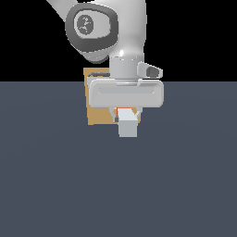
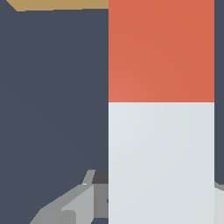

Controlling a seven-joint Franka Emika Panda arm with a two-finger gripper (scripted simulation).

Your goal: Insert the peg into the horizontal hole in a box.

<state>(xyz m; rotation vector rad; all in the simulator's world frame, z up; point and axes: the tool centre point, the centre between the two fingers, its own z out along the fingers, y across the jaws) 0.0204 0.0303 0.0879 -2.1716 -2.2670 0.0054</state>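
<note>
Above the dark grey floor (image 1: 55, 185), near the middle of the exterior view, the peg (image 1: 127, 126) is held clear of the surface by the gripper (image 1: 127, 112). The gripper's fingers are pressed against the peg's two sides, so the bar is pinched between them. In the exterior view the peg is seen almost end-on: its pale grey-white end faces the camera, and a thin strip of its orange-red end is visible behind, on the far side. The tan box (image 1: 99, 109) stands farther back, just beyond the peg and offset toward the exterior view's left; much of it is hidden by the gripper body. The hole cannot be made out, being covered by the gripper and peg.

In the wrist view the peg (image 2: 161, 131) fills much of the picture, with a grey finger (image 2: 87, 201) beside its white part and the box's edge (image 2: 61, 4) seen past the orange-red end.
</note>
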